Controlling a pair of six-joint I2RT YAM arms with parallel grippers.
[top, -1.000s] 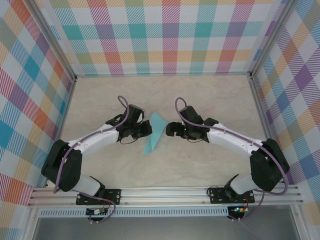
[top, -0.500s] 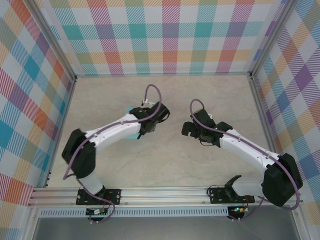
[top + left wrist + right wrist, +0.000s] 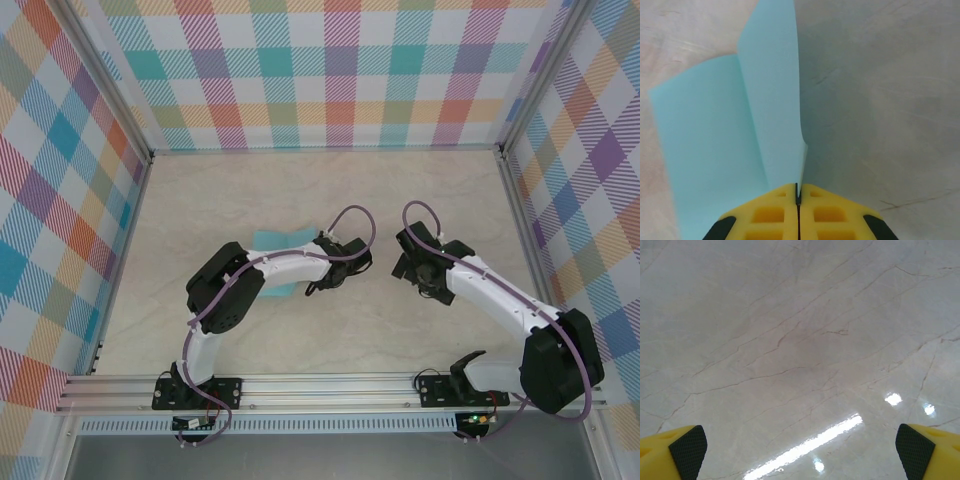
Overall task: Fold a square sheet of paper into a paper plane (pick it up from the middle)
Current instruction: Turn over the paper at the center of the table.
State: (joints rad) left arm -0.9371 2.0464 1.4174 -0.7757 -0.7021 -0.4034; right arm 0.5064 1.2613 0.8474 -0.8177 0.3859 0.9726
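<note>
Turned within the last second, left tool (image 3: pixel 798 194) clamps the creased turquoise paper sheet (image 3: pixel 745 135), fold unfinished; right tool (image 3: pixel 800 445) gapes empty.

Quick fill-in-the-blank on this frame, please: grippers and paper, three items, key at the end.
1. The left gripper is ___ on the turquoise sheet of paper.
2. The right gripper hangs over the table with its jaws ___.
3. The fingers pinching the sheet of paper are coloured ___.

Missing words: shut; open; yellow
</note>
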